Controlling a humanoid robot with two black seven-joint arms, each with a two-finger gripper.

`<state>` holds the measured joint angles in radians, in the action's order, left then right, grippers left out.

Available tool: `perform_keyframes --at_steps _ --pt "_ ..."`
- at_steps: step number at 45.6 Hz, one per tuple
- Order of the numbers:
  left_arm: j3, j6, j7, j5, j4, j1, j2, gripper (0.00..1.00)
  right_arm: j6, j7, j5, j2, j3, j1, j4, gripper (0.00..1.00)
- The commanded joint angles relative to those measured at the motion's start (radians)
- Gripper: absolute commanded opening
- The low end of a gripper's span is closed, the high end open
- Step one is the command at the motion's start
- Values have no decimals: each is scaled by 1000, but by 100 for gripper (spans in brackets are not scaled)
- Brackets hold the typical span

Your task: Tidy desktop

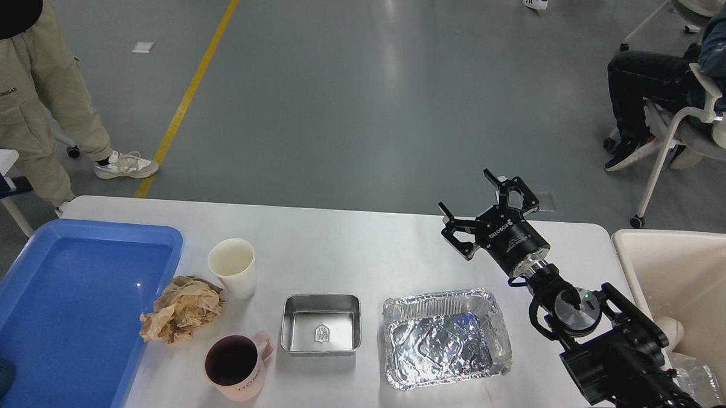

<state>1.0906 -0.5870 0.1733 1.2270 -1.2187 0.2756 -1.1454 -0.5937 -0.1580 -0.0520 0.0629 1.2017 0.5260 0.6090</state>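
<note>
While right end effector (487,205) hovers spread near desktop (362,240) far edge, foil tray (446,337) below

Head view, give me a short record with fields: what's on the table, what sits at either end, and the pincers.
table: white
items: paper cup, crumpled paper, pink mug, steel tin, foil tray
left end: blue tray
right end: cream bin
right pincer: open, holding nothing, beyond the foil tray
left pincer: just coming into view at the far left edge
</note>
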Motion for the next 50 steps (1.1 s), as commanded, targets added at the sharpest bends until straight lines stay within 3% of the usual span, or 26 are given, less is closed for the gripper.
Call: perform_keyframes --at_steps 1,6,12,17,35,50 --pt "-24 -16 3 110 -30 53 70 97 -1 0 0 3 -1 -3 0 100" --pt "-129 -22 40 253 -39 123 102 97 0 0 0 3 -1 -3 0 100" --pt "-328 -33 184 341 -45 235 107 97 -1 0 0 2 -1 -3 0 100" --pt "-486 -33 232 414 -87 353 104 97 -1 0 1 2 -1 -3 0 100" --pt "-916 -59 292 615 -229 685 113 97 0 2 4 6 -1 -3 11 100" --pt "-1022 -63 288 732 -226 734 213 97 -1 2 4 -2 1 -6 15 100"
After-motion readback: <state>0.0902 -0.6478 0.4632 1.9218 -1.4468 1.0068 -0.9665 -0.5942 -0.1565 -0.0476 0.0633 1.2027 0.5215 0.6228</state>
